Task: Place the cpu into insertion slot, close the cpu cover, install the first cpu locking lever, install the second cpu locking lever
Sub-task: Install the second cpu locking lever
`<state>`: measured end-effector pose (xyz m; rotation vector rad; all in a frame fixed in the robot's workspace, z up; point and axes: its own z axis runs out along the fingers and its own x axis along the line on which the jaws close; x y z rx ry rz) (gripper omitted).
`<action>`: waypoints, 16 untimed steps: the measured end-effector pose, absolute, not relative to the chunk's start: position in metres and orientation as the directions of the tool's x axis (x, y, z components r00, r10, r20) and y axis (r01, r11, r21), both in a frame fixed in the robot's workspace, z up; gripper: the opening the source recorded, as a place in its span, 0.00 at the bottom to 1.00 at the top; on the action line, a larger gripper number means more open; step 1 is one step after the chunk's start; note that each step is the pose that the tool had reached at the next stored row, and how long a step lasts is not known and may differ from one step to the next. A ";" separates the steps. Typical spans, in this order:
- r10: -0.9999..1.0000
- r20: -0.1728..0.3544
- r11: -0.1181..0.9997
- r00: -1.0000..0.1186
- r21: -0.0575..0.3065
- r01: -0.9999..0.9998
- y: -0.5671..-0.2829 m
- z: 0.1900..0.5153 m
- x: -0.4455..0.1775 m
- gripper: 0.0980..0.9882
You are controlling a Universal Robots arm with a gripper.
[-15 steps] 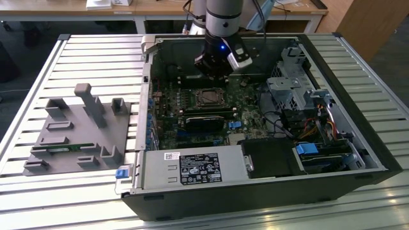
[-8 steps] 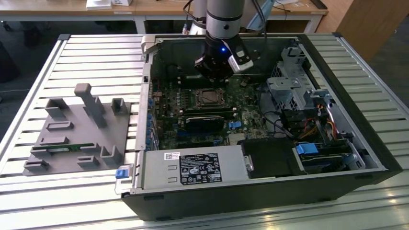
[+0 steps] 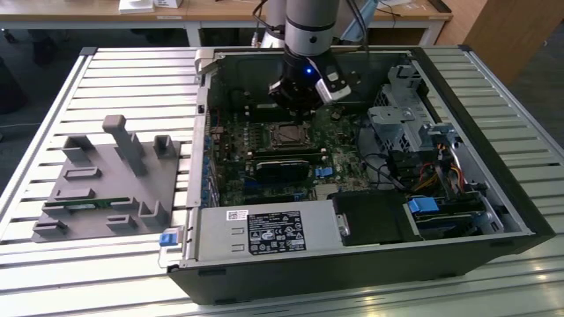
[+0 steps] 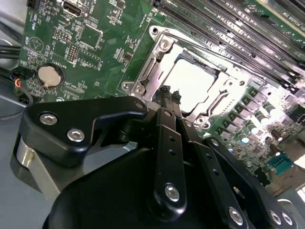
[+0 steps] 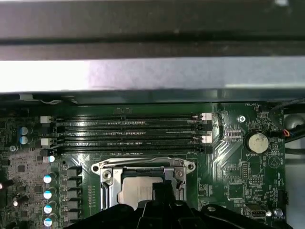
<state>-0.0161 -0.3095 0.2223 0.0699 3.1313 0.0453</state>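
The end effector (image 4: 169, 94) hangs inside the open computer case (image 3: 493, 198), its 2 fingers pressed together with nothing between them. Just below its tips sits the cpu (image 4: 193, 81), lying flat in the socket on the green motherboard (image 4: 95, 43), with the cpu cover (image 4: 157, 57) closed down around it. 4 memory slots (image 5: 128, 133) run just beyond the socket. A grey fixture (image 3: 105, 185) rests on the slatted desk (image 3: 132, 79), well apart from the end effector.

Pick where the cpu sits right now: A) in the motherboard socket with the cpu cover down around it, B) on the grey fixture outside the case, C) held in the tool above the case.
A: in the second wrist view the cpu lies in the socket, framed by the cpu cover, just beyond the tool.
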 end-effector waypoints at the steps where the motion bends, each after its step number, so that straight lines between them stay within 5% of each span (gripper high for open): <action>1: 0.045 -0.008 0.999 -0.999 0.029 0.044 -0.310 0.224 -0.016 0.01; 16: 0.045 -0.008 0.998 -0.999 0.037 0.044 -0.333 0.234 -0.016 0.01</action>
